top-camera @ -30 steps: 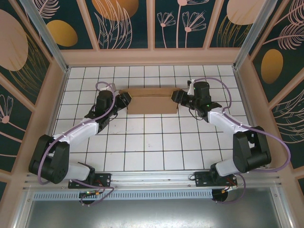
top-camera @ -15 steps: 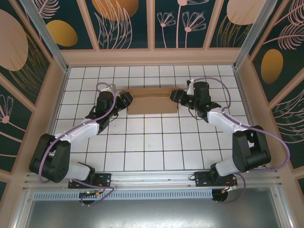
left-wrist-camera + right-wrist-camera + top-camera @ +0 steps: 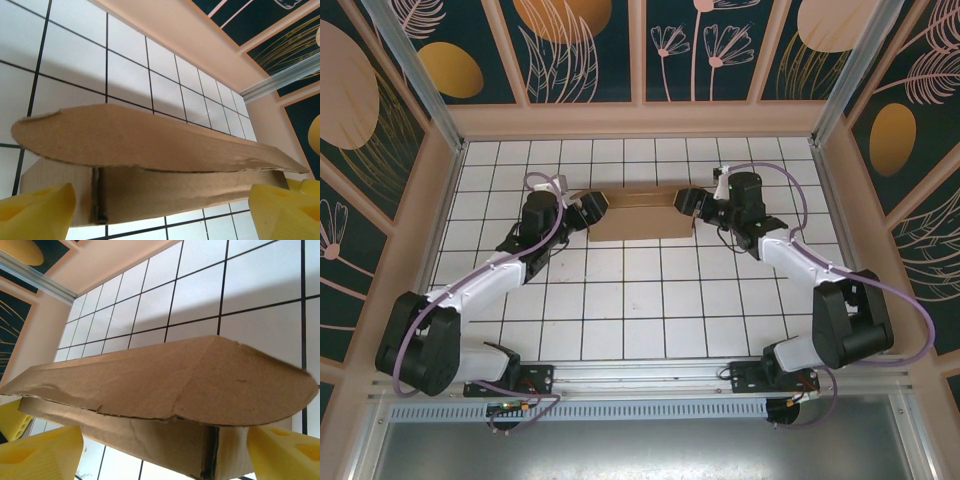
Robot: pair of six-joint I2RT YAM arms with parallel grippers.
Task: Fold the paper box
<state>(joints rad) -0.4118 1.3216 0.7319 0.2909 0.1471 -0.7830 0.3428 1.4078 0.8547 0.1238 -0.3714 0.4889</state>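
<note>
— Box [image 3: 632, 213] done?
— Nearly, I'd say: walls are up, but the lid [image 3: 150, 145] bows loose above them, untucked. It sits between left gripper [image 3: 592, 208] and right gripper [image 3: 683, 200], an end just ahead of each.
— Holding it?
— No; both stand spread, gripping nothing.

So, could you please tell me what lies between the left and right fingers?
The box, as the top view shows: it fills the stretch, its ends reaching the left fingers and the right fingers, both pairs open.
</note>
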